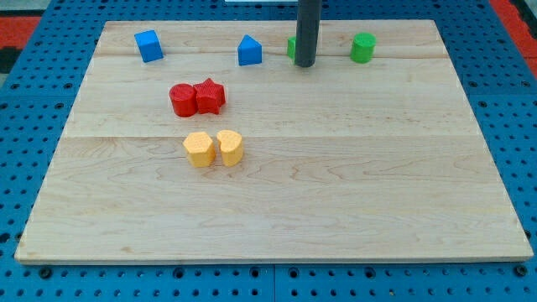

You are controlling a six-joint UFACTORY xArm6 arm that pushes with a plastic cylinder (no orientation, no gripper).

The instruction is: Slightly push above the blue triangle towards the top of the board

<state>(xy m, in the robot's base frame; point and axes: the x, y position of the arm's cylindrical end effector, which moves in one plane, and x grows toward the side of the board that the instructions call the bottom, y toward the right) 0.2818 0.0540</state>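
Note:
The blue triangle-like block (249,51) sits near the view's top, left of centre. My tip (304,65) rests on the board to its right, a short gap away, not touching it. The rod hides most of a green block (291,48) just behind it. A blue cube (148,45) sits at the top left.
A green cylinder (363,47) stands right of the rod. A red cylinder (181,100) and a red star block (210,96) touch at mid-left. Two yellow blocks (199,149) (230,148) sit side by side below them. The wooden board (336,193) lies on a blue pegboard.

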